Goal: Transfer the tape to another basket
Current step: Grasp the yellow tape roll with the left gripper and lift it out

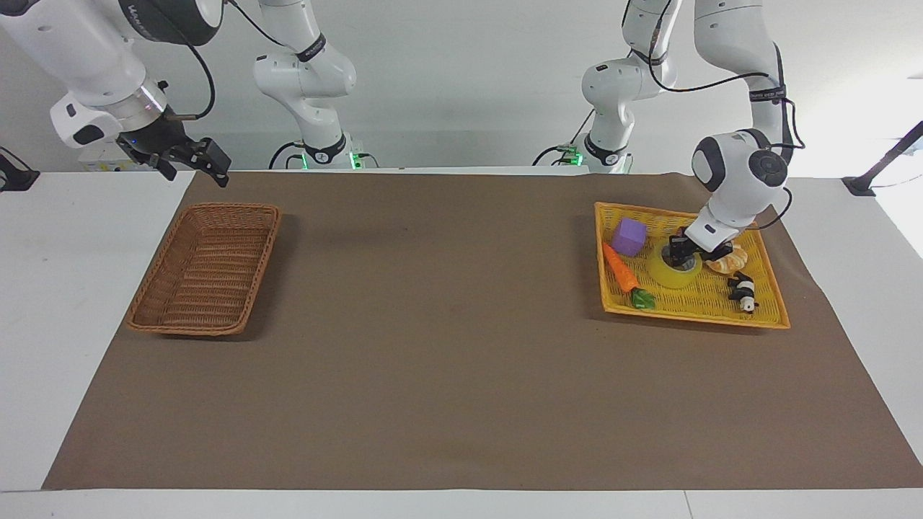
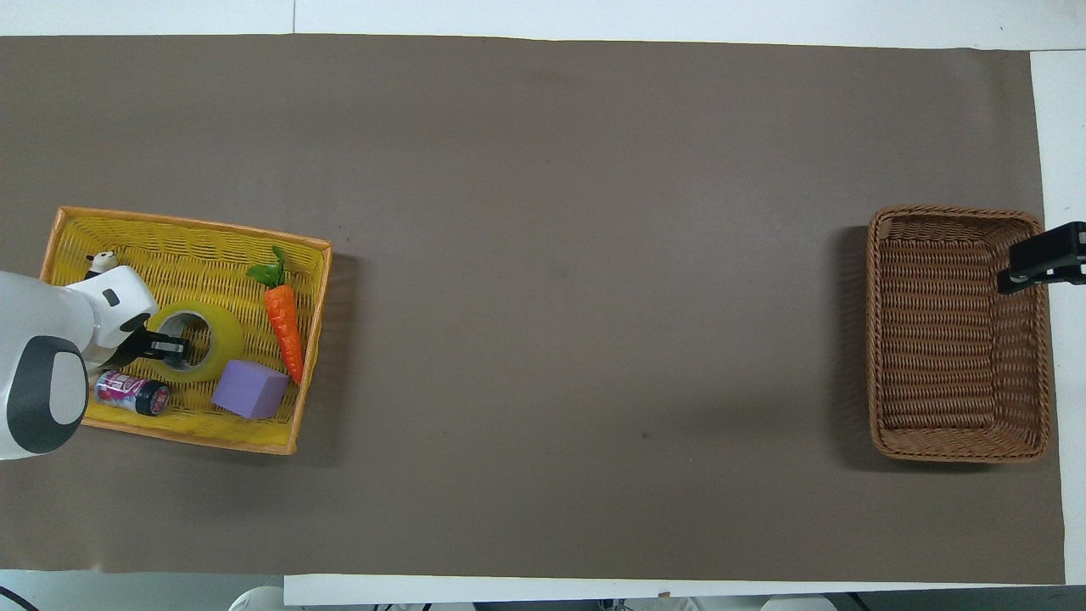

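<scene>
Overhead view: translucent yellow tape [image 2: 197, 341], white-cored, apparently pinched at its rim by the left pincer [image 2: 167, 346].

From overhead I see only the right tool [image 2: 1042, 263] tip at the frame's right edge. My left arm hides the bread [image 1: 728, 261] there and part of the tape [image 2: 197, 341].
</scene>
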Motion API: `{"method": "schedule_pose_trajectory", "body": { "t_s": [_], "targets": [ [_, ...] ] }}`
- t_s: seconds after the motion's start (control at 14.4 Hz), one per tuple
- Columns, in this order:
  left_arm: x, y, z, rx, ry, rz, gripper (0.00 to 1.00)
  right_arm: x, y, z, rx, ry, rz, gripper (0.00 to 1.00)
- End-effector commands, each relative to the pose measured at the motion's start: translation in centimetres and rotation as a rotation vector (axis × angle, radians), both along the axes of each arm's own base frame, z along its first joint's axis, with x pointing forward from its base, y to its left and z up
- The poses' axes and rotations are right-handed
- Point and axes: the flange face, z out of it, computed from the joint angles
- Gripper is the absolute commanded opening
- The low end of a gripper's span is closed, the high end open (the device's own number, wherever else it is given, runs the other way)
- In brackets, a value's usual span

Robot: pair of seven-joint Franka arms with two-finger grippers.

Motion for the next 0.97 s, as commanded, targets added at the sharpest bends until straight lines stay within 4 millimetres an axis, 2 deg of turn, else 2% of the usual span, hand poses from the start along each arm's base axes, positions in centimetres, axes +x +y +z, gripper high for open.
{"method": "schedule_pose_trajectory", "body": {
  "t_s": [0.0,0.07,0.21,0.35,0.56,0.62,0.76,0.9],
  "targets": [
    [1.3,0.2,0.8,-0.002,-0.014,-0.011,0.0,-0.4,0.0,0.4,-0.002,-0.003,0.011,1.0],
    [1.8,0.0,1.7,-0.001,-0.003,-0.015,0.0,-0.4,0.1,0.4,-0.002,-0.001,0.013,1.0],
    [3.6,-0.4,5.3,0.002,0.045,-0.018,0.0,-0.4,0.0,0.4,-0.002,-0.003,0.011,1.0],
    [5.2,-3.3,9.8,0.0,0.098,-0.047,0.0,-0.4,0.0,0.4,-0.002,-0.003,0.011,1.0],
    [5.8,-12.1,16.5,-0.16,0.141,0.055,0.0,-0.4,0.0,0.4,-0.002,-0.001,0.011,1.0],
    [5.5,-15.5,17.8,-0.221,0.156,0.115,0.0,-0.4,0.0,0.4,-0.002,-0.003,0.011,1.0],
    [3.2,-24.9,19.1,-0.324,0.187,0.196,0.0,-0.4,0.0,0.4,-0.002,-0.003,0.011,1.0],
    [0.6,-32.0,19.8,-0.34,0.152,0.21,0.0,-0.4,0.0,0.4,-0.002,-0.001,0.011,1.0]
  ]
}}
